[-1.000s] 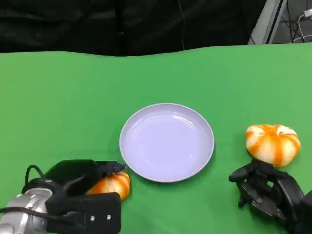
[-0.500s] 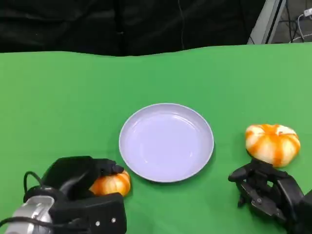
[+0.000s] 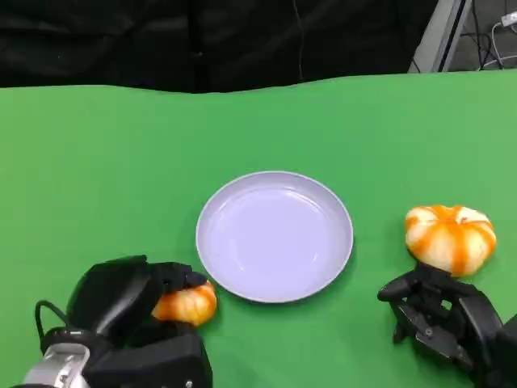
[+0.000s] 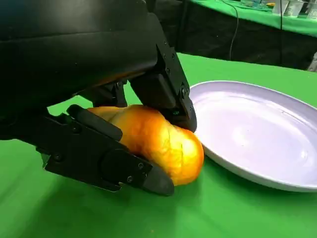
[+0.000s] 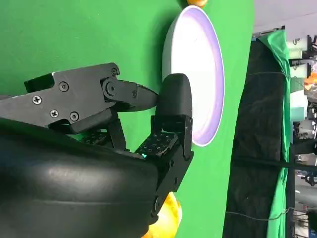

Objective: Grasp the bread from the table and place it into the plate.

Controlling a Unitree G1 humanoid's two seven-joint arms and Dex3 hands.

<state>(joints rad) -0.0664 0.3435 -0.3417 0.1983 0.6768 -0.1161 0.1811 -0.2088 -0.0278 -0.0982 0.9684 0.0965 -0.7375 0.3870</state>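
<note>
The bread (image 3: pixel 186 305) lies at the lower left of the head view, a small golden-orange roll on the green tabletop (image 3: pixel 105 170), just beside the near-left rim of the plate (image 3: pixel 275 236). The left hand (image 3: pixel 129 303) is wrapped around it: in the left wrist view black fingers (image 4: pixel 106 158) run along one side of the roll (image 4: pixel 158 144) and another presses on the opposite side, so the hand is clamped on the bread. Its underside looks to rest on the cloth, though the wrist view does not make plain whether it has begun to lift.

The lilac plate (image 4: pixel 257 134) sits in the middle of the head view and holds nothing. A second, larger orange-and-white roll (image 3: pixel 450 237) lies at the right of the frame, well apart from the plate.

The right hand (image 3: pixel 440 315) sits at the lower right, just below that second roll. Its fingers (image 5: pixel 171 114) are partly curled with nothing between them, and it does not touch the roll in the head view.

By these pictures the grasp seems made, so roughly the first half is done. Left to do: lift the bread, carry it the short way over the rim, and release it in the plate.

Much of the bread is hidden by the left hand in the head view. The left forearm is cut off at the bottom edge. In the right wrist view only a sliver of orange (image 5: pixel 168 220) shows beside the black shell.
</note>
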